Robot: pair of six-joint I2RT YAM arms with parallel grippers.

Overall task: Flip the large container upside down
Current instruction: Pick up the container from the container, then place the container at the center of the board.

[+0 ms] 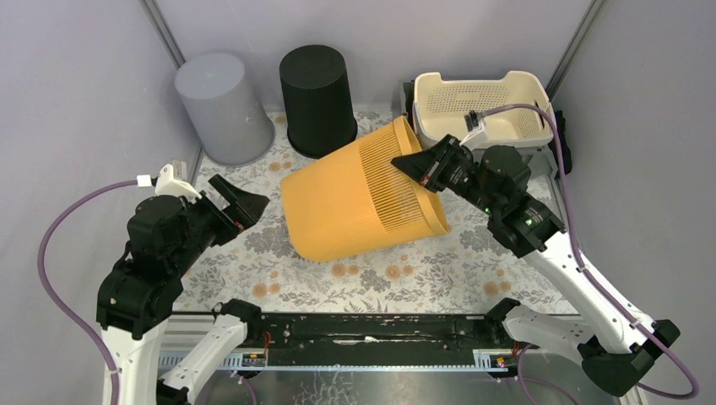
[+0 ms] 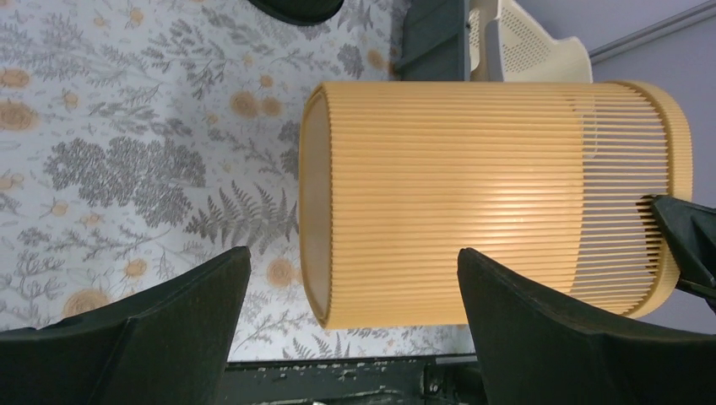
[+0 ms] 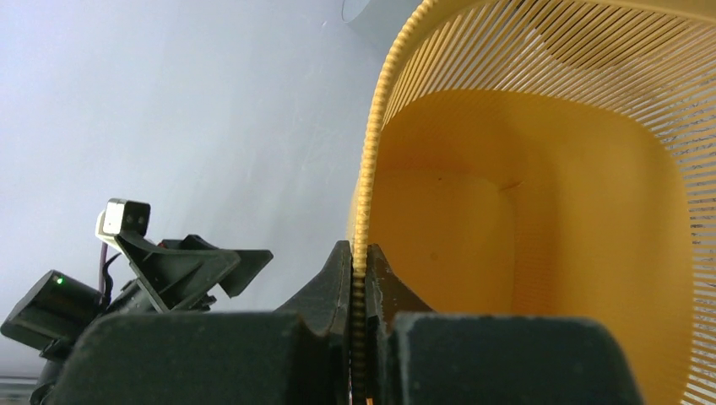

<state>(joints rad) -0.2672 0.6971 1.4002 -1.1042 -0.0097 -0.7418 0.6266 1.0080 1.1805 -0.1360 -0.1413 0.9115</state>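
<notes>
Orange basket (image 1: pixel 363 198) held tilted above tabletop (image 1: pixel 380 278), rim pinched in our right gripper (image 1: pixel 411 164); left gripper (image 1: pixel 243 202) spread wide, empty. We should hold rim firm, swing base upward slowly.

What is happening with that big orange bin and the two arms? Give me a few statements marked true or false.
1. The right gripper pinches the rim of the large orange container. True.
2. The left gripper grips it too. False: it is open and apart from the container.
3. The orange container stands upright. False: it is tipped on its side, mouth toward the right arm.
4. A grey container and a black container stand at the back, closed end up. True.
</notes>
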